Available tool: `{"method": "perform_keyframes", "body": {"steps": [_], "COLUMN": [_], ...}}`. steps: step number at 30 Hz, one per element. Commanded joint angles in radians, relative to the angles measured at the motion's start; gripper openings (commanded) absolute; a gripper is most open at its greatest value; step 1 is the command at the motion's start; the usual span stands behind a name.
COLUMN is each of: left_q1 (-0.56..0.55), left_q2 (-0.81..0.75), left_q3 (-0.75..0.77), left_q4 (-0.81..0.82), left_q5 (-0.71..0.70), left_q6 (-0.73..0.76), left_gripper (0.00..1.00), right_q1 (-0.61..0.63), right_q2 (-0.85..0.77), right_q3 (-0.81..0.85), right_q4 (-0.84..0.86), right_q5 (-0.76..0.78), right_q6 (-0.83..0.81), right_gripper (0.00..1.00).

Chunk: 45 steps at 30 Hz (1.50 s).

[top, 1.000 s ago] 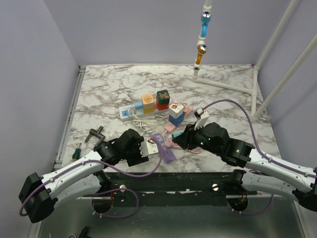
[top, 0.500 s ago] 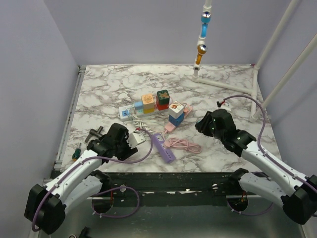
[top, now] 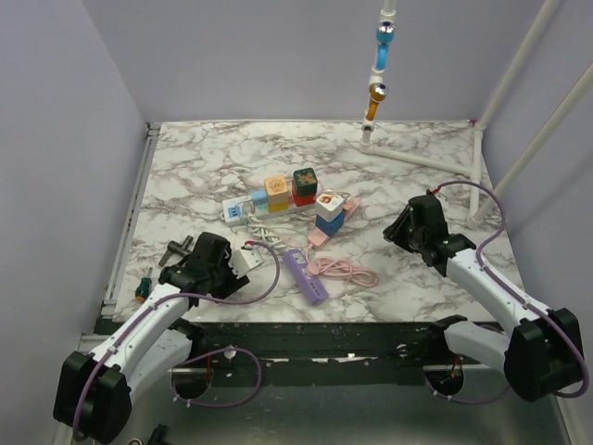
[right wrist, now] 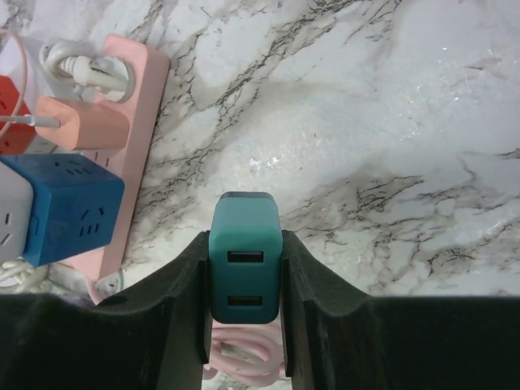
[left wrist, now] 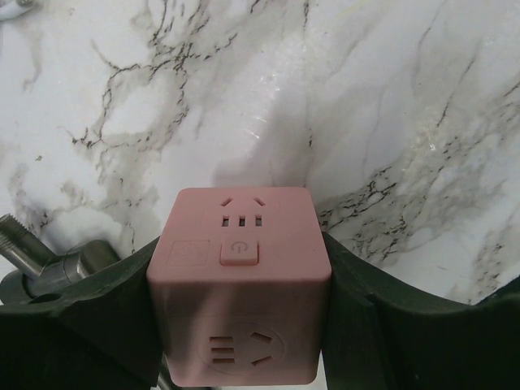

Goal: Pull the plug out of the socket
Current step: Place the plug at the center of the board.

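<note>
Both arms, change: a second ago the two grippers sat close together over the middle of the table; now they are well apart, each drawn back to its own side
Meaning for the task: the plug and the socket sit in separate grippers with a purple power strip and a coiled pink cable on the table between them, so I judge the pull done; what is left looks like setting the two pieces down
Left gripper (left wrist: 241, 244): its fingers (left wrist: 357, 301) stand about half spread, clamped on the two side faces of the pink cube-shaped plastic socket (left wrist: 240, 309), which fills the whole gap between them; the socket's button face points out past the fingertips
Right gripper (right wrist: 244, 242): its fingers (right wrist: 183, 305) stand narrower, pinching the teal rectangular plastic plug (right wrist: 244, 280) by its long sides; the face with two slots looks up between them, and the plug's far end reaches just past the fingertips
Plug pins: hidden, cannot tell how they point
Beyond the left fingertips: only white grey-veined marble tabletop (left wrist: 366, 97); a grey metal threaded fitting (left wrist: 32, 252) lies just beside the left-hand finger
Beyond the right fingertips: marble again; off to the left of the fingers lies a long pink plastic power strip (right wrist: 130, 138) carrying a blue cube adapter (right wrist: 73, 207), well apart from the held plug
</note>
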Motion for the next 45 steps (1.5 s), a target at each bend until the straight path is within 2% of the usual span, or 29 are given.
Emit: {"method": "perform_keyframes", "body": {"steps": [1, 2, 7, 8, 9, 14, 20, 22, 24, 26, 29, 34, 39, 41, 45], "left_q1": [0.037, 0.038, 0.039, 0.039, 0.039, 0.039, 0.039, 0.04, 0.039, 0.039, 0.039, 0.039, 0.038, 0.038, 0.037], "left_q2": [0.044, 0.056, 0.037, 0.028, 0.022, -0.008, -0.027, -0.024, -0.019, -0.011, -0.005, 0.022, 0.057, 0.05, 0.02], "left_q3": [-0.016, -0.008, 0.053, 0.064, 0.08, 0.156, 0.308, 0.37, 0.425, 0.467, 0.508, 0.567, 0.63, 0.631, 0.625], "left_q4": [0.043, 0.046, -0.016, -0.031, -0.052, -0.143, -0.247, -0.283, -0.315, -0.34, -0.371, -0.393, -0.41, -0.398, -0.373], "left_q5": [-0.049, -0.051, -0.029, -0.021, -0.011, 0.046, 0.087, 0.099, 0.113, 0.13, 0.157, 0.154, 0.158, 0.174, 0.215], "left_q6": [0.038, 0.03, -0.011, -0.015, -0.02, -0.047, -0.087, -0.1, -0.11, -0.122, -0.116, -0.141, -0.15, -0.151, -0.144], "left_gripper": [0.27, 0.33, 0.87, 0.95, 0.98, 0.99, 0.99, 0.99, 0.99, 0.99, 0.98, 0.99, 0.99, 0.99, 0.99], "right_q1": [-0.022, -0.033, -0.07, -0.073, -0.074, -0.078, -0.09, -0.094, -0.097, -0.097, -0.099, -0.099, -0.098, -0.098, -0.089], "right_q2": [0.043, 0.054, 0.099, 0.108, 0.116, 0.17, 0.188, 0.193, 0.197, 0.195, 0.179, 0.07, -0.073, -0.11, -0.142], "right_q3": [-0.027, -0.035, -0.086, -0.093, -0.096, -0.108, -0.139, -0.147, -0.143, -0.132, -0.109, -0.07, -0.028, -0.006, 0.047], "right_q4": [0.056, 0.063, 0.122, 0.135, 0.146, 0.18, 0.215, 0.224, 0.225, 0.214, 0.168, 0.046, -0.073, -0.105, -0.092], "right_q5": [-0.003, -0.001, 0.013, 0.013, 0.013, 0.021, 0.029, 0.029, 0.018, 0.006, 0.007, 0.068, 0.103, 0.082, -0.057], "right_q6": [0.014, 0.014, 0.037, 0.041, 0.044, 0.047, 0.044, 0.043, 0.039, 0.033, 0.029, -0.028, -0.079, -0.075, -0.098], "right_gripper": [0.0, 0.0, 0.0, 0.0, 0.0, 0.01, 0.09, 0.23, 0.47, 0.62, 0.75, 0.82, 0.84, 0.85, 0.85]}}
